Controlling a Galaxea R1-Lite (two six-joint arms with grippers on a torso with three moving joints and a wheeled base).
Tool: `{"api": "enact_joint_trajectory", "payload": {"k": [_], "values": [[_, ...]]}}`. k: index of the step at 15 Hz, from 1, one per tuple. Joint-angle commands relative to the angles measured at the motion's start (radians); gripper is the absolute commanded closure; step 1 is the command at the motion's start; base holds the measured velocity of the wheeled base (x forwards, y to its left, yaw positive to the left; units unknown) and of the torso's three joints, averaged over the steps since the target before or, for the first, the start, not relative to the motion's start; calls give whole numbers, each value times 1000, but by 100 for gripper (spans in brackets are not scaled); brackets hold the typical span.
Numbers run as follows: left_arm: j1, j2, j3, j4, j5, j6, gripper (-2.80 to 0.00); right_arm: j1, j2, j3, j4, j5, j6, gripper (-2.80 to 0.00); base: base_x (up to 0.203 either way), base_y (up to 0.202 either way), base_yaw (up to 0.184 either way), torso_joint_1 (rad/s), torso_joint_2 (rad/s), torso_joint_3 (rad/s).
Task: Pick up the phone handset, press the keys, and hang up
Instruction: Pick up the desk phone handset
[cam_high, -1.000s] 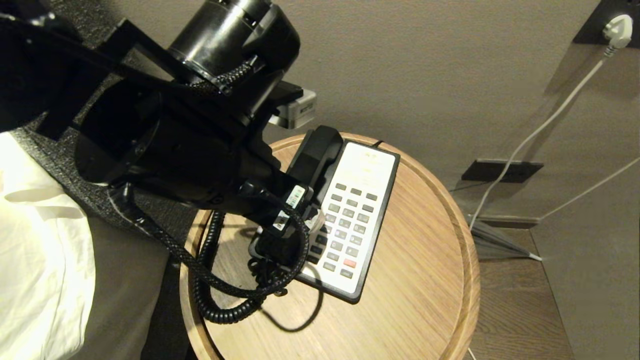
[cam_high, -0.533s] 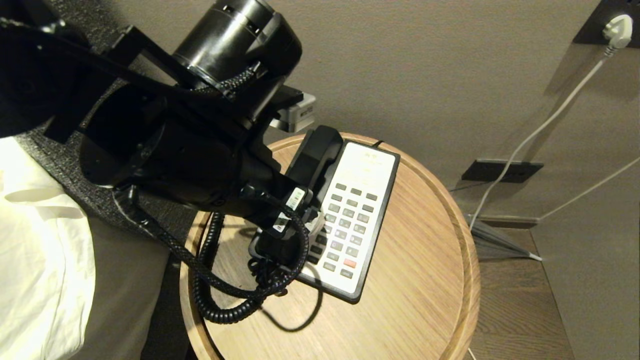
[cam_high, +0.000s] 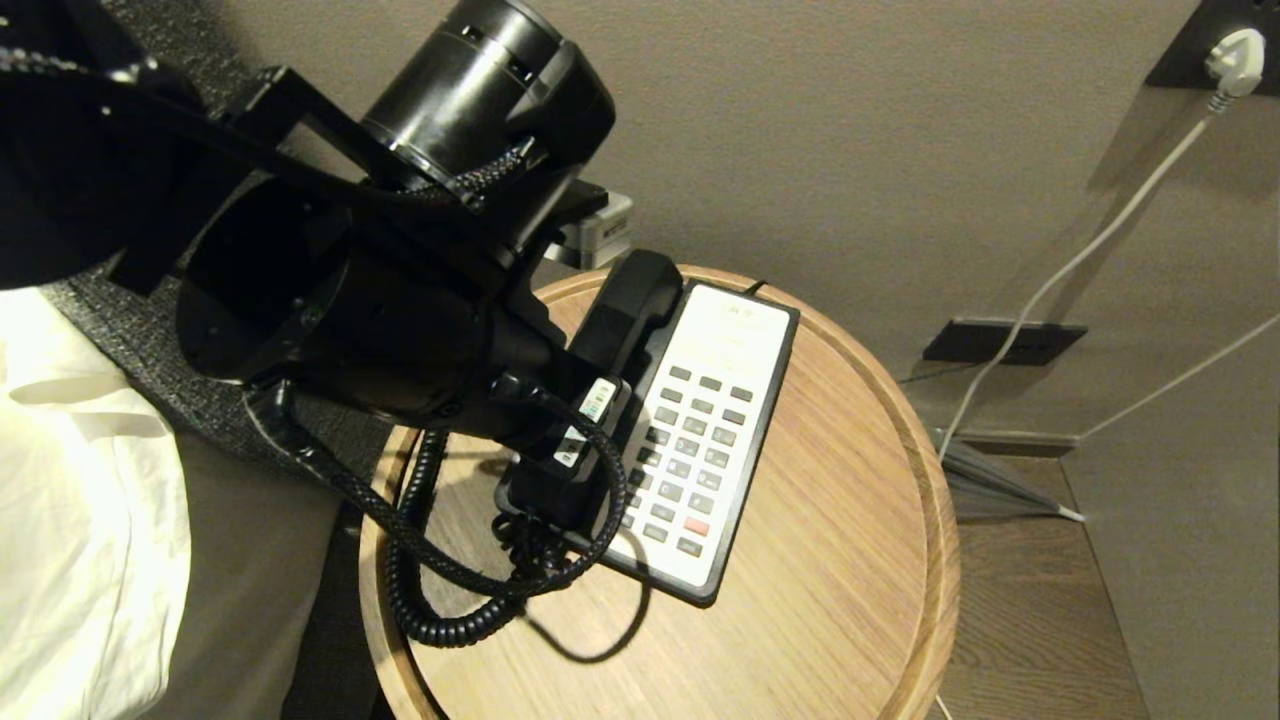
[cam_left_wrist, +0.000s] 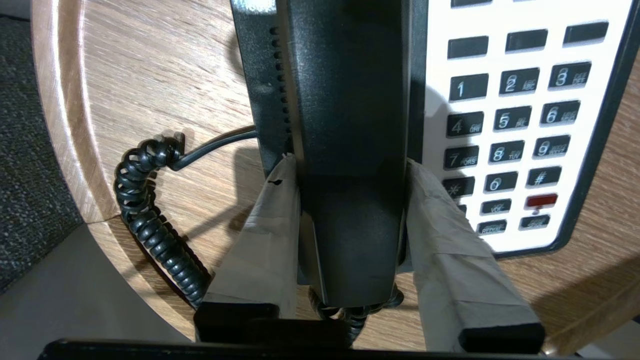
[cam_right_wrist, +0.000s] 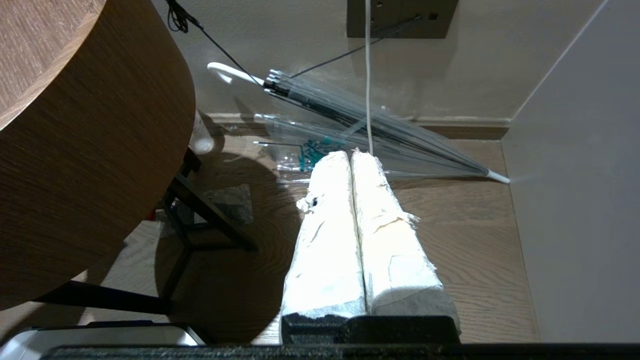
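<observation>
The black phone handset (cam_high: 632, 305) lies in its cradle along the left side of the desk phone (cam_high: 760, 440) on the round wooden table (cam_high: 830, 600). My left gripper (cam_high: 588, 445) reaches down over its lower end. In the left wrist view the two taped fingers (cam_left_wrist: 270, 225) press against both sides of the handset (cam_left_wrist: 350, 115), so the left gripper (cam_left_wrist: 351, 162) is shut on it. The grey keys (cam_high: 690, 455) and the red button (cam_left_wrist: 541, 200) sit uncovered beside it. The coiled cord (cam_high: 425, 610) loops on the table. My right gripper (cam_right_wrist: 352, 155) hangs shut above the floor, holding nothing.
White bedding (cam_high: 80, 520) lies left of the table. A wall plug (cam_high: 1235, 55) and its white cable run down the wall at right. A folded clear umbrella (cam_right_wrist: 390, 135) lies on the floor beside the table's side (cam_right_wrist: 90, 125).
The left gripper's fingers have closed from wide open onto the sides of the handset. The arm has barely moved, and the right arm is still.
</observation>
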Motion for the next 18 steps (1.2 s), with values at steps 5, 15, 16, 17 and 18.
{"api": "enact_joint_trajectory", "payload": {"k": [5, 15, 16, 17, 18], "values": [[0, -4, -3, 6, 6, -2, 0, 0, 0, 20, 0, 0, 0, 0, 0, 0, 0, 0, 0, 0], [10, -198, -10, 11, 29, -44, 0, 0, 0, 20, 0, 0, 0, 0, 0, 0, 0, 0, 0, 0], [11, -229, -8, 10, 28, -80, 0, 0, 1, 20, 0, 0, 0, 0, 0, 0, 0, 0, 0, 0], [12, -259, -6, 11, 28, -137, 0, 0, 0, 20, 0, 0, 0, 0, 0, 0, 0, 0, 0, 0], [12, -290, -3, 11, 28, -188, 0, 0, 1, 20, -1, 0, 0, 0, 0, 0, 0, 0, 0, 0]]}}
